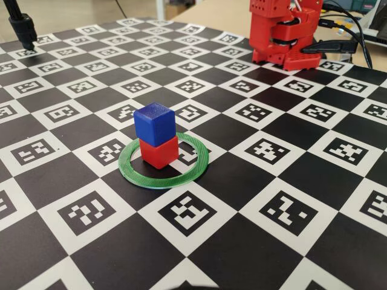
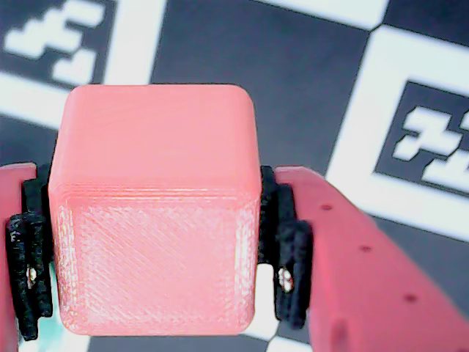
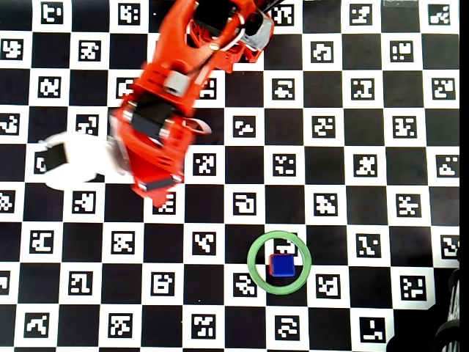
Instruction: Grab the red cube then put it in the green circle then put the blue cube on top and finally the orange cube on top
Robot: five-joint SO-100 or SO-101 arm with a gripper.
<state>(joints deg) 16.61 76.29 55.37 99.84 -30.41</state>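
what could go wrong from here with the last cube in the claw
1. The blue cube sits slightly askew on the red cube inside the green circle; a rough placement could topple the stack.
2. The orange cube, clamped in the claw, fills the wrist view, hiding what lies below it.
3. The arm is far from the ring in the overhead view, so a long carry could loosen the grip.

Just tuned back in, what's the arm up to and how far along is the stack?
The gripper is shut on the orange cube, a pad against each of two opposite sides, over the checkered marker board. In the fixed view the blue cube already sits on the red cube inside the green circle. Only the orange one is left to place on top.
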